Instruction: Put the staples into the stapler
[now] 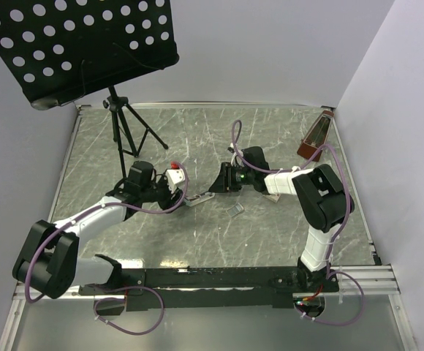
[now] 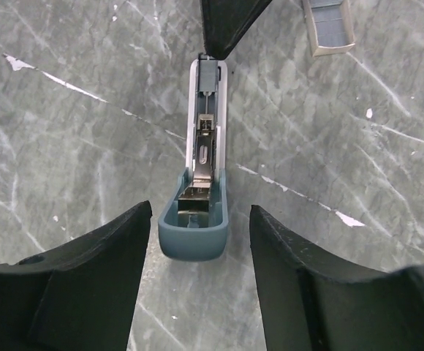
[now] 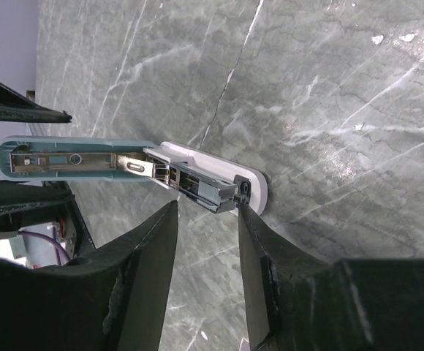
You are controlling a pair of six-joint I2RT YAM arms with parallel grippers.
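**Marbled table, stapler splayed open between both grippers**

Grey marble-patterned table [image 1: 285, 227] fills every view. At its middle in the top view lies the stapler [image 1: 197, 199], hinged fully open and lying flat. The left wrist view looks along its length: the teal-blue top half sits at lower centre, the white base runs toward the top edge, and the metal channel is exposed. The staples [image 2: 329, 25], a small pale tray with a grey strip inside, lie apart from it at the upper right of that frame.

The left gripper [image 2: 201, 212] stands open, its fingers flanking the blue end with a sliver of table showing on each side. The right gripper [image 3: 206, 212] has a narrower gap and nothing between its fingers. Their tips sit at the stapler's white end, and one seems to brush the tip of the channel, though the angle is too shallow to be sure.

Only the top view takes in the surroundings. A small white fitting [image 1: 174, 175] with red on it is mounted on the left gripper's wrist, any print on it too small to read. A perforated black music stand [image 1: 80, 44] is at upper left and a brown metronome [image 1: 316, 137] at upper right.
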